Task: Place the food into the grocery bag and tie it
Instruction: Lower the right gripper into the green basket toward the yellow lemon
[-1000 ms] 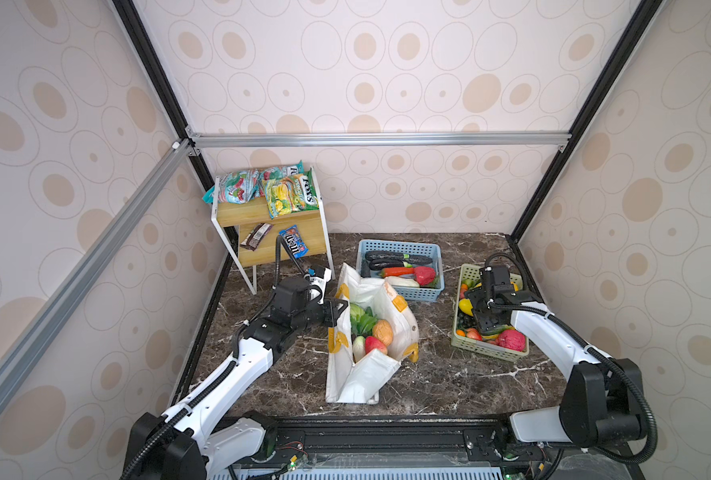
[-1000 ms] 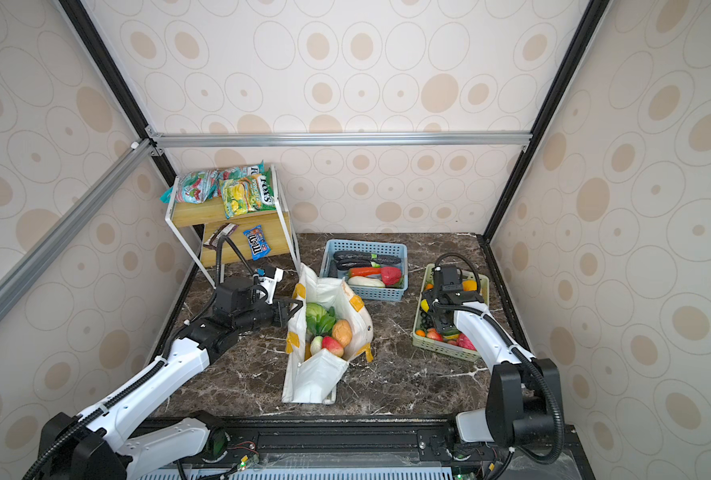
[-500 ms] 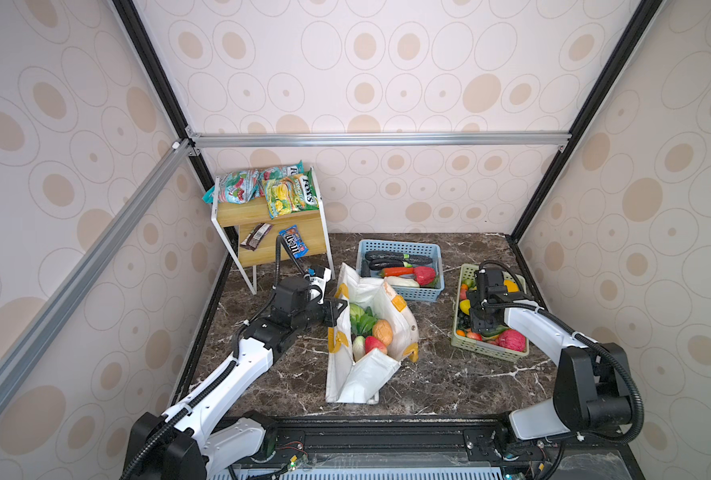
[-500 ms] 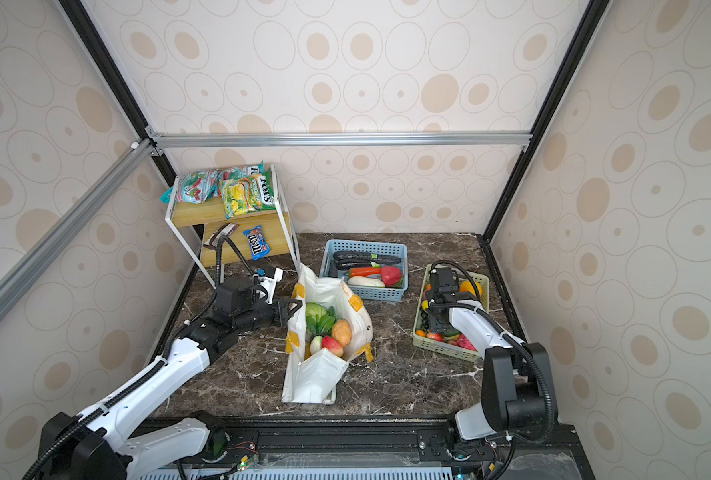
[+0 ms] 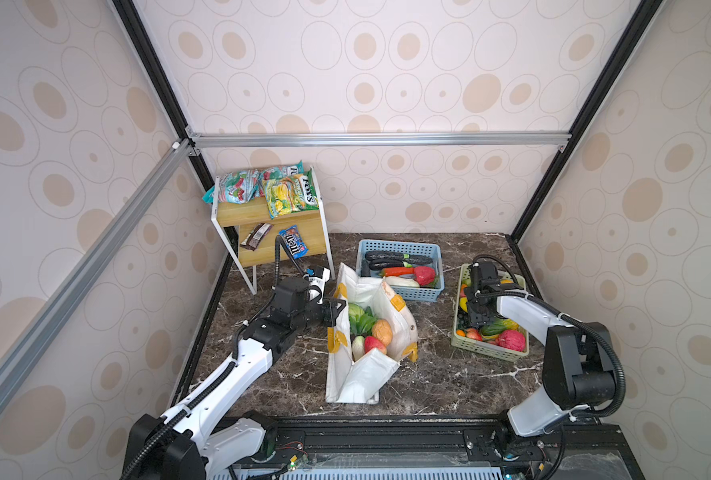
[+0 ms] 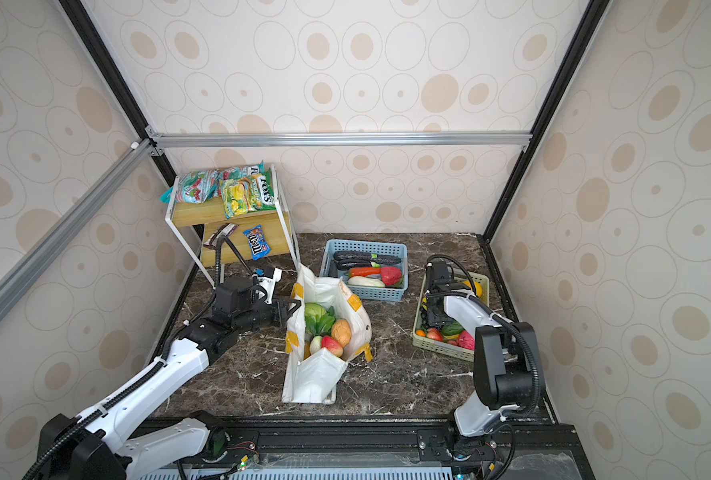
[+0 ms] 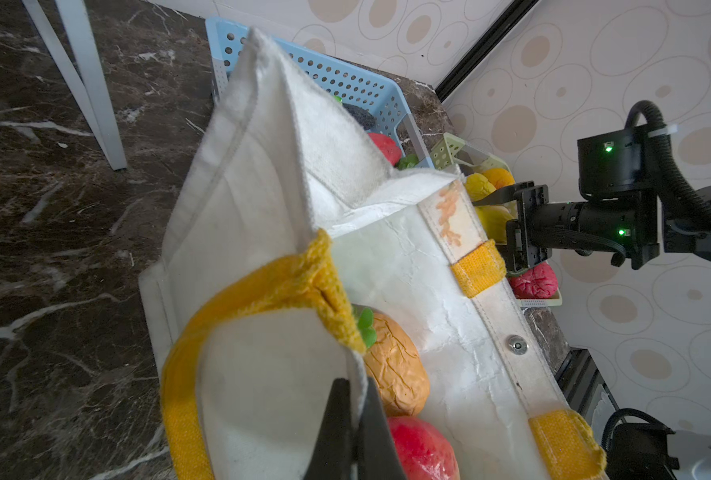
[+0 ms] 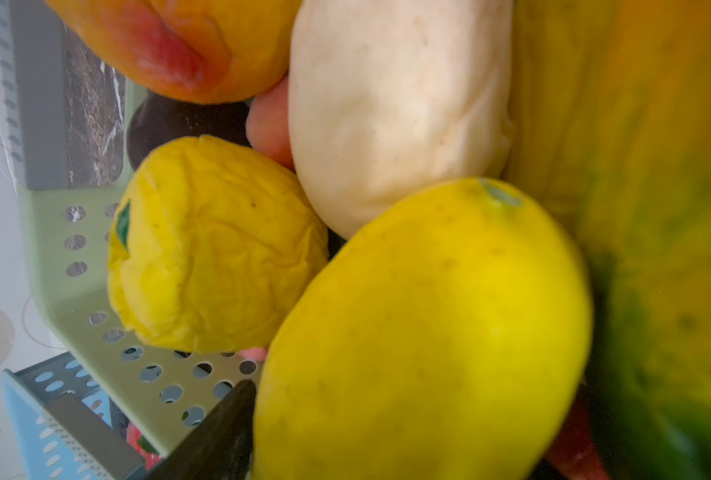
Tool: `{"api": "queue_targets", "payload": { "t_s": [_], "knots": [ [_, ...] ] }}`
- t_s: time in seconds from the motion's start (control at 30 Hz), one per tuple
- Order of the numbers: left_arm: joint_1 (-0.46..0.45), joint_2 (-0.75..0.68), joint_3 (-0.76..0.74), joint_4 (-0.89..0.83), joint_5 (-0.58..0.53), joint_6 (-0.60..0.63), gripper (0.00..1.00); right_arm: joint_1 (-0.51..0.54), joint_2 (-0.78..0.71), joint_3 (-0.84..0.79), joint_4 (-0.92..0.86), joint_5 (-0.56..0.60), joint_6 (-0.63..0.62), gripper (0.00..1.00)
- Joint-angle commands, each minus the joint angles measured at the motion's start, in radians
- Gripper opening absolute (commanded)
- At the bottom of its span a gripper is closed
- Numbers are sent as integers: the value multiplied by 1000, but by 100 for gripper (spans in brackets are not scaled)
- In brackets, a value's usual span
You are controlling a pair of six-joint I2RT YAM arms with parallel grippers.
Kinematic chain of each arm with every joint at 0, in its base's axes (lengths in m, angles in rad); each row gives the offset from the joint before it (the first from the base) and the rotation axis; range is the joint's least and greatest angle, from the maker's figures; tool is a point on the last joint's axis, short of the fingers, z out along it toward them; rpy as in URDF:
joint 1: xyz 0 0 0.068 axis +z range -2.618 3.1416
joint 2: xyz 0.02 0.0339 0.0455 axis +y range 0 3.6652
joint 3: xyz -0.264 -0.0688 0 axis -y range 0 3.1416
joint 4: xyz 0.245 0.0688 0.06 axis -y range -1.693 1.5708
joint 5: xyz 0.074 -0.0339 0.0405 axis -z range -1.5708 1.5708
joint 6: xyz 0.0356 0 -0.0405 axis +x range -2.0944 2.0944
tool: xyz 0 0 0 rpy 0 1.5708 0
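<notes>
Since it slumps on the dark marble desk (image 5: 428,386), the large soft white fabric grocery bag (image 5: 403,328) will probably fold under any push. It is best held at its stitched rim or by a yellow strap handle (image 7: 229,299), where the cloth is doubled. It stands mid-desk with its mouth open, and a green toy cabbage (image 5: 355,311) and a brown-orange round toy vegetable (image 5: 382,330) are among the food inside.

Further right in both top views, the pale green perforated plastic basket (image 5: 491,351) holds more toy fruit. The left claw (image 7: 351,399) is clenched on the bag's rim. The right claw (image 5: 476,316) is down in the basket, jaws apart around a smooth yellow lemon-shaped fruit (image 8: 428,332). Whether they grip it I cannot tell. That fruit looks light, rounded and likely slippery, so it should be taken across its middle.
</notes>
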Motion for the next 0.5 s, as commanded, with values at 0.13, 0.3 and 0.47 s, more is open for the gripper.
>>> {"api": "queue_targets", "payload": {
  "t_s": [0.13,0.3,0.47],
  "knots": [
    [-5,-19,1,-3,-15,8,0,4,-4,-10,-3,-10,-16,66],
    [-5,-20,1,3,-14,1,0,3,-32,-7,-8,0,-44,60],
    [-5,-26,-1,4,-15,-4,0,1,-57,-2,-13,10,-75,55]
  ]
}}
